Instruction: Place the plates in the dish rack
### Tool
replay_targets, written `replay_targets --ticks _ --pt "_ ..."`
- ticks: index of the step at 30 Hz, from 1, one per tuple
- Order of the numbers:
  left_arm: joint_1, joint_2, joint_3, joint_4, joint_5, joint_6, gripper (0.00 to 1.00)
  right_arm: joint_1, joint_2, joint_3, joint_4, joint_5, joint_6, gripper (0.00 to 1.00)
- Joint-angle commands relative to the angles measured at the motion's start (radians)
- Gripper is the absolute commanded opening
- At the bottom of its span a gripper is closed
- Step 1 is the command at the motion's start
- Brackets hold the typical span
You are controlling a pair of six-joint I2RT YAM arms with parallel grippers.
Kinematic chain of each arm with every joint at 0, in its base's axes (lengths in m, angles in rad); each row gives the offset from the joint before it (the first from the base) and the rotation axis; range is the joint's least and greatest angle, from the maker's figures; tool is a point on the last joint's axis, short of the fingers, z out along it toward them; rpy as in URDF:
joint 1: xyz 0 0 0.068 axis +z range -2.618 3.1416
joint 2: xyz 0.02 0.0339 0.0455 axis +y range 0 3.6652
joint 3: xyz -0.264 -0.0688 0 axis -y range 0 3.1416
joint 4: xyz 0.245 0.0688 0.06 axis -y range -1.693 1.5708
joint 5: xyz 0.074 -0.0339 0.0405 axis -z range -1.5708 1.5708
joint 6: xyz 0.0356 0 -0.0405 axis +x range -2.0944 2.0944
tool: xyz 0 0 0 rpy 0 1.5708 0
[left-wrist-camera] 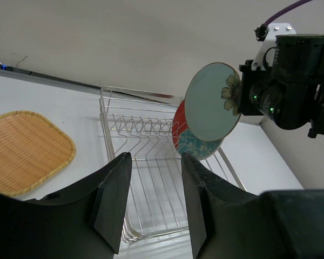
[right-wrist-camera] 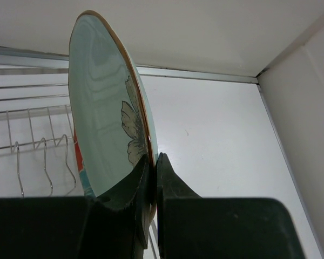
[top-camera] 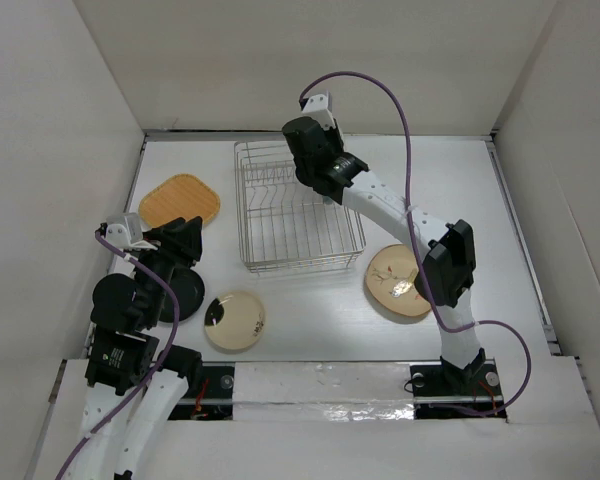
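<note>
Right gripper [right-wrist-camera: 154, 164] pinches teal plate [right-wrist-camera: 100, 118], hiding most of red plate [left-wrist-camera: 179, 127].

Two white-and-black arms, purple cables.
Left arm [top-camera: 120, 300], right arm [top-camera: 385, 205]: white links, black joints; left gripper [left-wrist-camera: 154, 199], right gripper [right-wrist-camera: 154, 183] black; purple cable [top-camera: 405, 115] off each wrist; green lights [left-wrist-camera: 270, 109] on right wrist.

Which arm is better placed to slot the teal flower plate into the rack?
Right. The right gripper is shut on the teal plate, holding it on edge over the dish rack. The left gripper is open and empty, short of the rack.
</note>
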Motion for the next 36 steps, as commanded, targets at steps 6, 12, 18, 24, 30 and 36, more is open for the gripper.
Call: replay_targets --ticks 6,12,18,24,30,36 --pt "-0.006 -0.005 -0.006 0.045 0.011 0.006 0.39 -0.011 0.044 0.044 -0.004 0.001 0.141 0.00" --pt "-0.006 0.001 -0.006 0.044 0.009 0.006 0.39 -0.020 0.046 -0.007 0.003 -0.041 0.176 0.00" --pt "-0.006 0.010 -0.006 0.044 0.011 0.004 0.39 -0.090 0.038 -0.086 0.015 -0.196 0.218 0.00" --pt "-0.006 0.016 -0.006 0.044 0.009 0.003 0.39 -0.110 -0.040 -0.180 0.084 -0.297 0.238 0.37" --pt "-0.006 0.024 -0.008 0.045 0.009 0.001 0.39 -0.132 -0.151 -0.214 0.112 -0.415 0.230 0.62" --pt "-0.006 0.026 -0.009 0.047 0.011 0.000 0.39 -0.141 -0.377 -0.390 0.189 -0.643 0.247 0.72"
